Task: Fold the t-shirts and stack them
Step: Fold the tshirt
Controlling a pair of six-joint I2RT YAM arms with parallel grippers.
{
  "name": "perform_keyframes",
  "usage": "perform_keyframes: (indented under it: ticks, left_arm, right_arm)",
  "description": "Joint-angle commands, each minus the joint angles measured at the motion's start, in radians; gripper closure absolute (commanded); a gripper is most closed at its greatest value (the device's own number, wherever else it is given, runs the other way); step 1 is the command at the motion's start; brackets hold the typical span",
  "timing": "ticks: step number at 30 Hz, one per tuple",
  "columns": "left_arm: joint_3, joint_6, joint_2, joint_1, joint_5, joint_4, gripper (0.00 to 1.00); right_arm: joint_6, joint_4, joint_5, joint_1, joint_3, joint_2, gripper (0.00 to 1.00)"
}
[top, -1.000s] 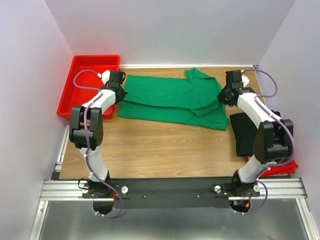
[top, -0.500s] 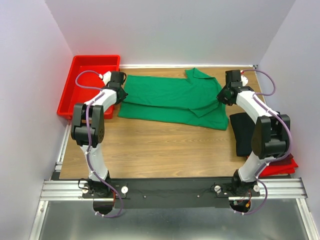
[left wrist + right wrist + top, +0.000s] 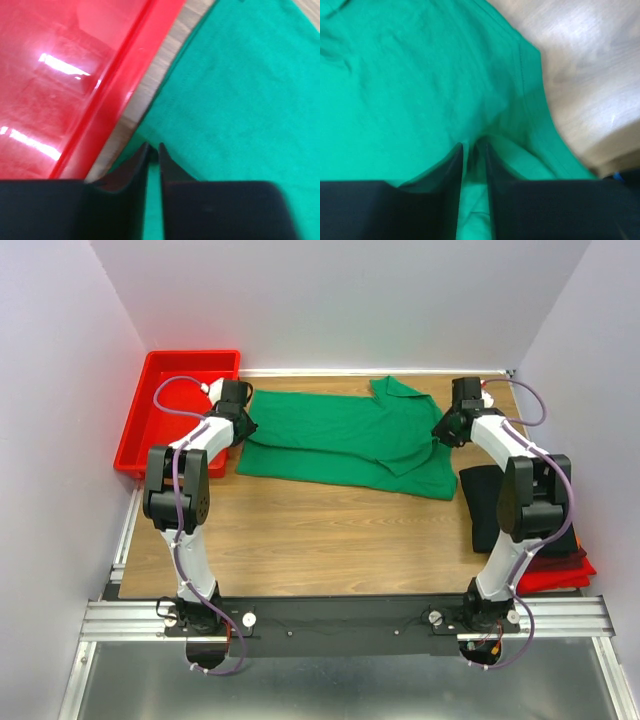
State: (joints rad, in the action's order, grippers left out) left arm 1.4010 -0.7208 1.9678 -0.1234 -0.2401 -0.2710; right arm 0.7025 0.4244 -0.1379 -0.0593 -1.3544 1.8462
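Broadly, the green t-shirt (image 3: 345,440) lies on the bench (image 3: 300,530) between the left jaws and the right jaws, an edge under each. The red tray (image 3: 50,75) sits just outside the left jaws. Both pairs show a thin slit over cloth; whether pinching or released, I cannot tell.

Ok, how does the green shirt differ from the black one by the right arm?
The green shirt lies spread wide across the far side of the table, only partly folded; the black shirt is a small folded bundle at the right edge. The green shirt rests straight on the wood; the black shirt has red cloth under it. Both are plain and lie flat.
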Motion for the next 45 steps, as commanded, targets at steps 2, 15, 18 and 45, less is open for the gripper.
perform_keyframes:
  ticks: [2,15,18,45]
  left_arm:
    - [0.01,0.058,-0.01,0.008,0.07,0.091,0.65]
    - [-0.172,-0.043,-0.194,-0.073,0.108,0.139,0.69]
    - [-0.256,-0.065,-0.244,-0.125,0.117,0.188,0.73]
    - [-0.319,-0.046,-0.211,-0.245,0.162,0.256,0.78]
  right_arm:
    - [-0.024,-0.019,0.038,0.016,-0.061,0.042,0.33]
    - [-0.035,-0.071,-0.052,-0.125,0.201,-0.16,0.29]
    - [-0.021,-0.105,-0.057,-0.163,0.288,-0.191,0.33]
    - [0.023,-0.202,0.0,-0.201,0.244,-0.033,0.5]
